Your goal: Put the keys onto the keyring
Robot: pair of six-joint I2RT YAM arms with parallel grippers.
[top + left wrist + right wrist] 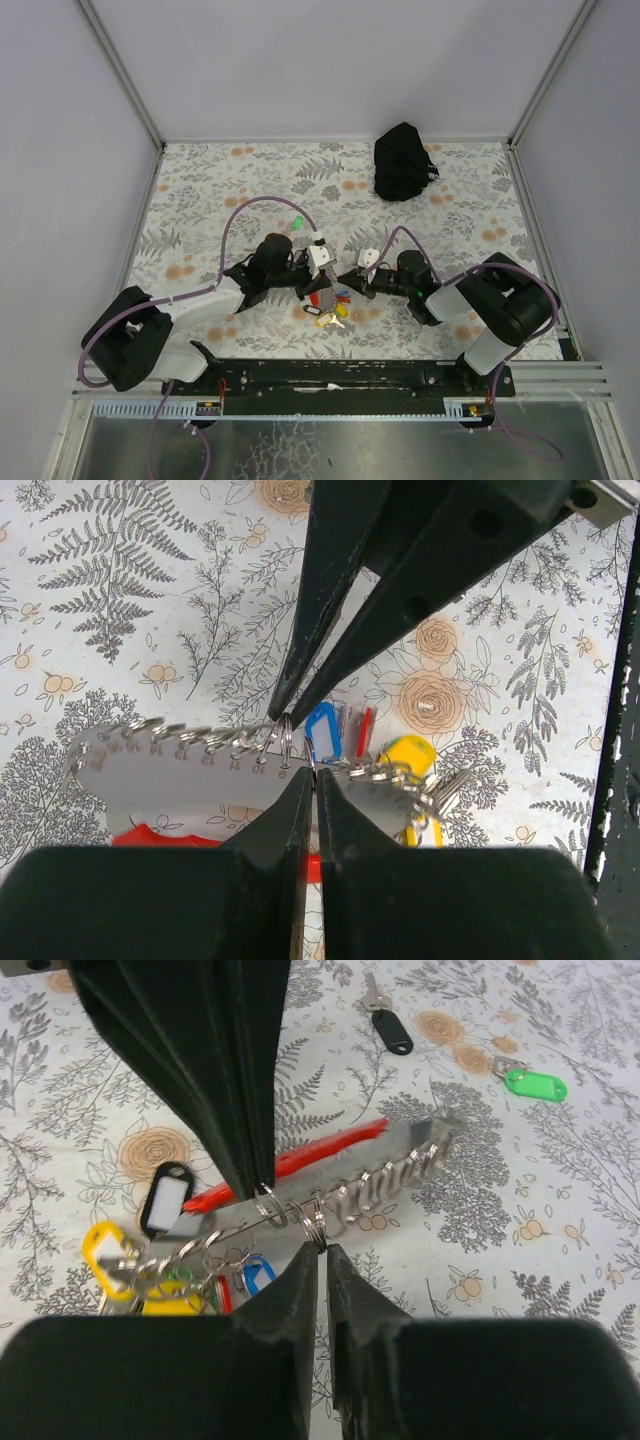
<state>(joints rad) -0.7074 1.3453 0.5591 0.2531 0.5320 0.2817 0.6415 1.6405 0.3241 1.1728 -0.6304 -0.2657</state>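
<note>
Left end effector [314, 776] and right end effector [322, 1250] both clamp the keyring [388, 1176]. The green key [535, 1085] lies apart.

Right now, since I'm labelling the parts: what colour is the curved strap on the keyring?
Red. The strap shows best in the right wrist view.
</note>
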